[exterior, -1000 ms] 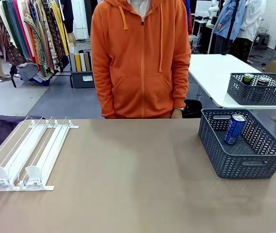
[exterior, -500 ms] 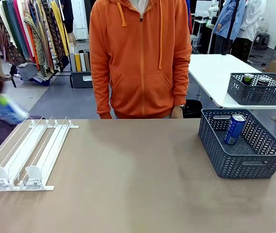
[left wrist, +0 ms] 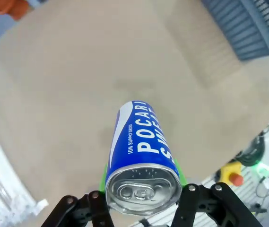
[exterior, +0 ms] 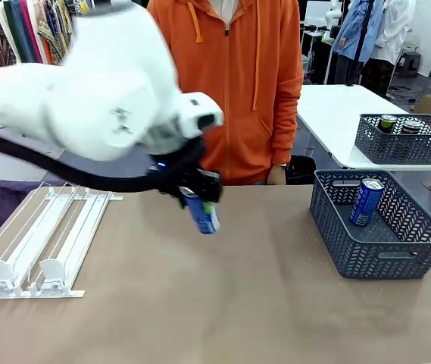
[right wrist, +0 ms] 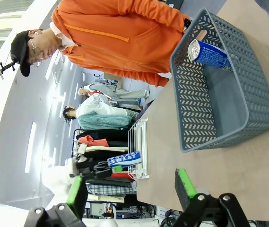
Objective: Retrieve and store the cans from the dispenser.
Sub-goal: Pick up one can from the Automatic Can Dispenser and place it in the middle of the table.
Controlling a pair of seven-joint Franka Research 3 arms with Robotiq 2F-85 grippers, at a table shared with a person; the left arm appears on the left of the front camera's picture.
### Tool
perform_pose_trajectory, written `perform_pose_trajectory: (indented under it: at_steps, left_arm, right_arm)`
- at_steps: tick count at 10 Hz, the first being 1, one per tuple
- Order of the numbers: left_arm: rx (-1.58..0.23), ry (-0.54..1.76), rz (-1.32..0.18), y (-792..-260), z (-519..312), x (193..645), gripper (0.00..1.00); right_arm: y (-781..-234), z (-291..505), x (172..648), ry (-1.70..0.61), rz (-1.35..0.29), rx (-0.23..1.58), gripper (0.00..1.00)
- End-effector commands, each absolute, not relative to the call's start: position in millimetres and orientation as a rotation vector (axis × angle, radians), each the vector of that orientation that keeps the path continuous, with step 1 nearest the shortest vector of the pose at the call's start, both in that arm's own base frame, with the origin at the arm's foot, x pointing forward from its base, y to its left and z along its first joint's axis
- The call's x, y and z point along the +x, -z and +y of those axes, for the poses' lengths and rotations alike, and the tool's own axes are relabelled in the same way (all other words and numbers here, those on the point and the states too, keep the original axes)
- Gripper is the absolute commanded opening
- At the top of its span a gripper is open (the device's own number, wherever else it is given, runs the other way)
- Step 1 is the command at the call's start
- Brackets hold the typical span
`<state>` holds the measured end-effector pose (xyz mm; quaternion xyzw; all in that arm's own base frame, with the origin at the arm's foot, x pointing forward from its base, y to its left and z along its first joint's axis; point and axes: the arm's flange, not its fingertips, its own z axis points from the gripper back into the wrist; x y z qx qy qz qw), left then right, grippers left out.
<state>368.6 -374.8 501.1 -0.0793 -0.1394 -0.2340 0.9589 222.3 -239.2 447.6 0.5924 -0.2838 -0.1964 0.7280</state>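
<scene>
A blue can (exterior: 204, 215) is being held above mid-table, clamped in the left gripper (left wrist: 143, 201), while another can (exterior: 366, 202) is already standing in the basket (exterior: 379, 254), the dispenser (exterior: 45, 241) is emptied, and the right gripper (right wrist: 130, 187) is spread empty.

The left arm (exterior: 86, 91) blurs, passing above the dispenser's (exterior: 41, 243) far end.

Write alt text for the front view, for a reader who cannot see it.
The robot's left gripper holds a blue can above the middle of the brown table. An empty white dispenser lies at left, a grey basket with another blue can at right, a person in an orange hoodie behind.
</scene>
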Motion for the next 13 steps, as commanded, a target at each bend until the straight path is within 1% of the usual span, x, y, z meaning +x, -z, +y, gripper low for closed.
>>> perform_pose_trajectory:
  at_steps: [1,2,5,6,10,11,12,13]
  left_arm:
    - [-0.046,0.503,-0.262,-484,-416,398,0.0]
    - [-0.016,0.552,-0.234,-463,-430,401,0.0]
    - [0.035,0.65,-0.197,-425,-452,409,0.0]
    - [0.028,0.643,-0.168,-416,-455,414,0.0]
    - [0.001,0.619,-0.149,-406,-457,425,0.0]
    - [0.008,0.621,-0.142,-404,-457,423,0.53]
    - [0.016,0.623,-0.142,-405,-459,425,1.0]
    - [0.018,0.621,-0.141,-405,-458,425,1.0]
  right_arm:
    - [-450,-241,221,0.422,-0.633,1.31,1.0]
    - [-450,-241,221,0.422,-0.633,1.31,1.0]
    - [-450,-241,221,0.422,-0.633,1.31,1.0]
    - [-450,-241,221,0.422,-0.633,1.31,1.0]
    - [-450,-241,221,0.422,-0.633,1.31,1.0]
    - [-450,-241,221,0.422,-0.633,1.31,1.0]
    - [-450,-241,221,0.422,-0.633,1.31,1.0]
    - [-450,-241,221,0.422,-0.633,1.31,1.0]
